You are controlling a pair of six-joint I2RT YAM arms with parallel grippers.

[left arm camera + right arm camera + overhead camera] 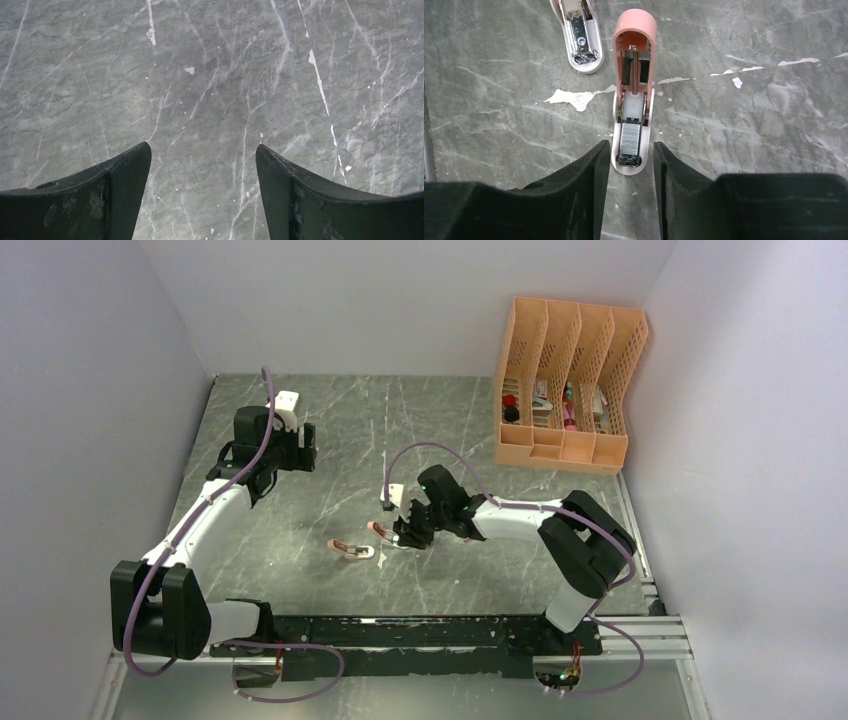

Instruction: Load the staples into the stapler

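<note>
The left gripper (202,155) hangs near the far-left corner of the grey marbled bench (330,410), jaws wide and empty. Mid-bench lies a second pink-and-white stapler (581,35), opened. Just beside it is the opened salmon-pink plastic stapler (634,30), with the thin silvery staple strip (629,137) seated in its channel. The right gripper (631,147) has narrow jaws flanking that stapler's base; I cannot tell whether they grip it.

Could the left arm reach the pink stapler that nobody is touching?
Probably yes. That small salmon-pink plastic stapler lies on bare grey marbled table on the left arm's side, nothing between it and the open left tool. The right tool sits close beside it, though.
</note>
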